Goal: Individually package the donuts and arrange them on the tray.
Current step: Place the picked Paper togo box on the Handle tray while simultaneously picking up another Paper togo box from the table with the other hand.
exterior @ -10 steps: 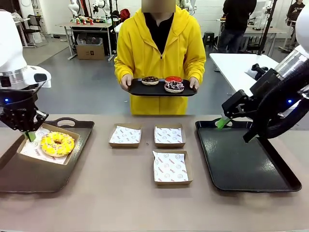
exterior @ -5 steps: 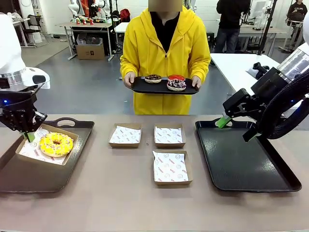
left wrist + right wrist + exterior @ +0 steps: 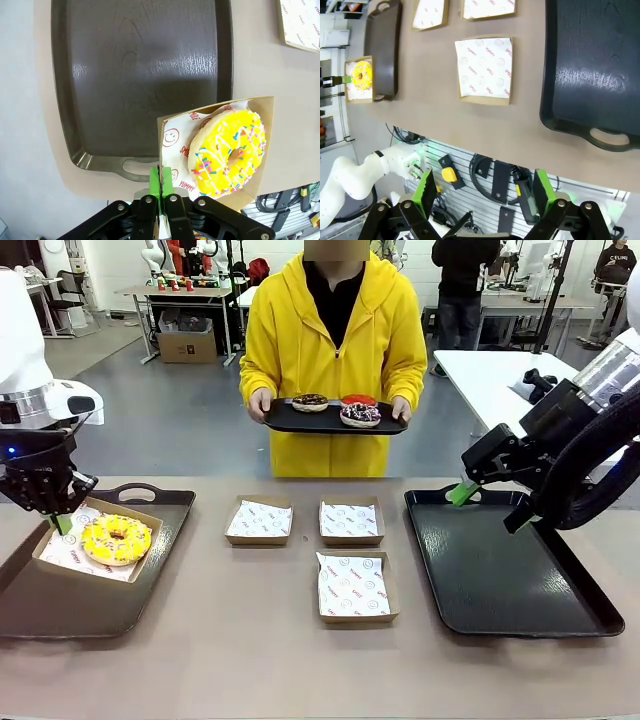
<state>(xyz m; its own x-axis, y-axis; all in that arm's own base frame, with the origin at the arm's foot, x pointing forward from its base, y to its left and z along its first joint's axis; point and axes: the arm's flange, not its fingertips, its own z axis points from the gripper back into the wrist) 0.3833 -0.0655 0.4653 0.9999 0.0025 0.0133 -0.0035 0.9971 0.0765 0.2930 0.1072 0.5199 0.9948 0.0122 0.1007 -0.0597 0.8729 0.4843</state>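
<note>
Pinching box (image 3: 172, 137) of yellow-iced sprinkled donut (image 3: 212, 165): left hand (image 3: 161, 175); right hand (image 3: 485, 192) spread, empty.

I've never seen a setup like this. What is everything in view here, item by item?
Yellow donut: one, yellow-iced with sprinkles, in the filled box.
Carried donuts: three, chocolate-brown, red, dark purple with sprinkles, on the carried tray.
Filled box: one, brown card, printed paper, at the left table tray's far end.
Empty boxes: three, same kind, mid-table.
Table trays: two, dark, left and right.
Carried tray: one, black, held by the person.
Table: one, tan.
Person's hands: two, at the carried tray's ends.
Left gripper: black, green pads, shut on the filled box's edge.
Right gripper: open, above the right tray's far edge.
</note>
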